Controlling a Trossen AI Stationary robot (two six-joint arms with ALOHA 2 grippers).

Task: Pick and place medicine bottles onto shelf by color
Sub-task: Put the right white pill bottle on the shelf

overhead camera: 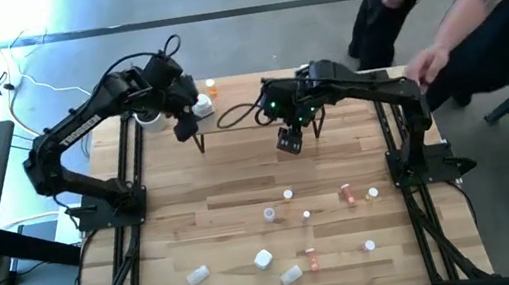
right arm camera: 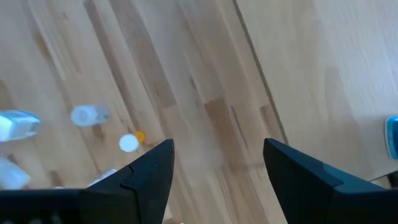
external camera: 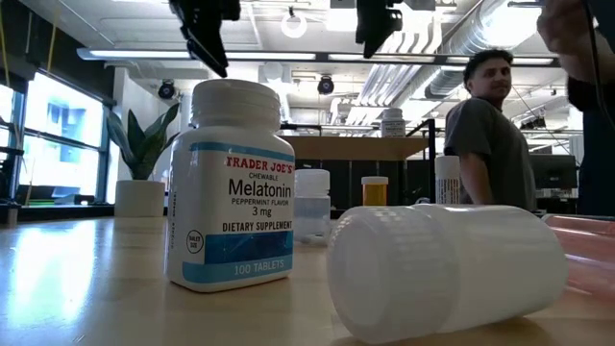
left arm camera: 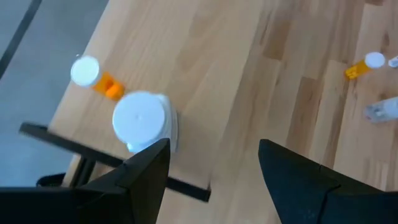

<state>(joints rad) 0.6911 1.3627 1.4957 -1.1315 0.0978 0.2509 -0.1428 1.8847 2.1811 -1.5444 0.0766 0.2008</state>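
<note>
Left gripper [overhead camera: 181, 125] held above shelf [overhead camera: 237, 94] at table's far edge, jaws wide, nothing gripped; white bottle [left arm camera: 142, 120] and orange bottle [left arm camera: 93, 76] seen standing on shelf just beyond its fingers. Right gripper [overhead camera: 290, 142] hung over table [overhead camera: 206, 221] near shelf, jaws wide, empty. Other bottles [overhead camera: 293, 233] scattered across table's near half, some upright, some toppled. Person's hand [overhead camera: 425, 64] seen by right arm.

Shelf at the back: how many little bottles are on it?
3: a white bottle and an orange bottle beside it, near the shelf's end, below the open left gripper, and another white bottle towards the other end. The left arm may hide others.
</note>
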